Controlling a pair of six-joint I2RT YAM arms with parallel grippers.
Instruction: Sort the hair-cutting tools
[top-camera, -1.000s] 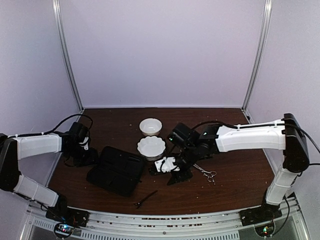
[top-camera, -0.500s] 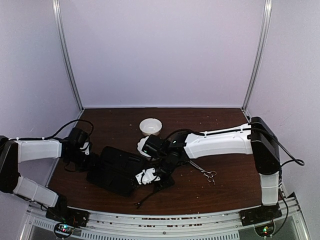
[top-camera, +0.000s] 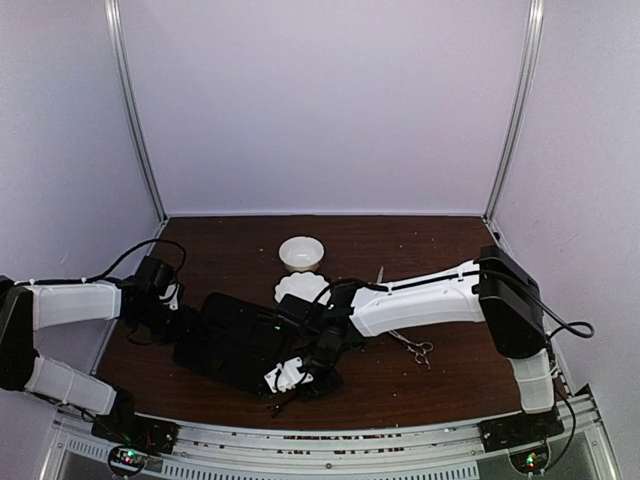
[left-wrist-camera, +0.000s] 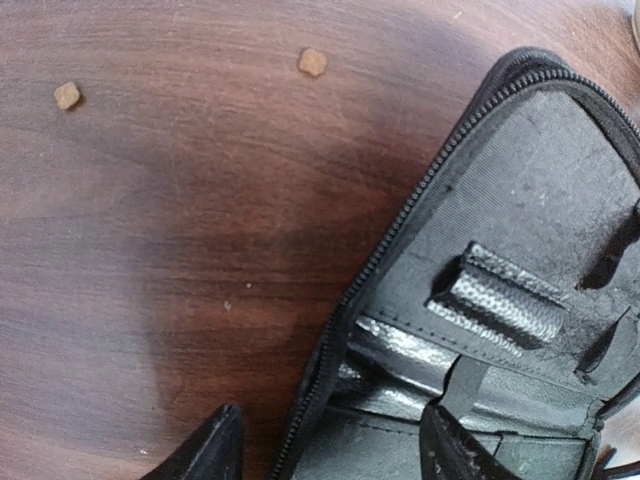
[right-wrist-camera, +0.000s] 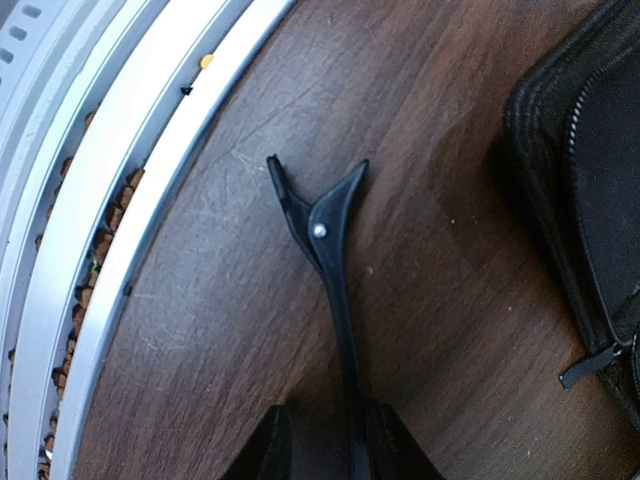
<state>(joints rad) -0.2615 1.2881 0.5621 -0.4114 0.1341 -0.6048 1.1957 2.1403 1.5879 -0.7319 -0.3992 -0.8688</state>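
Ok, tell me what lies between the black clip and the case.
Only bare wooden table separates the black clip from the case, seen in the right wrist view.

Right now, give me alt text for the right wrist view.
The right gripper straddles the long end of a thin black clip lying on the brown table, jaws not yet closed on it. A black zip case lies at right, a metal rail at left.

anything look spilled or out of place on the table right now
Small tan crumbs lie scattered on the wooden table, and more sit in the metal rail along its near edge: they look like spilled debris, not tools. The black case lies unzipped and open. Nothing looks damaged.
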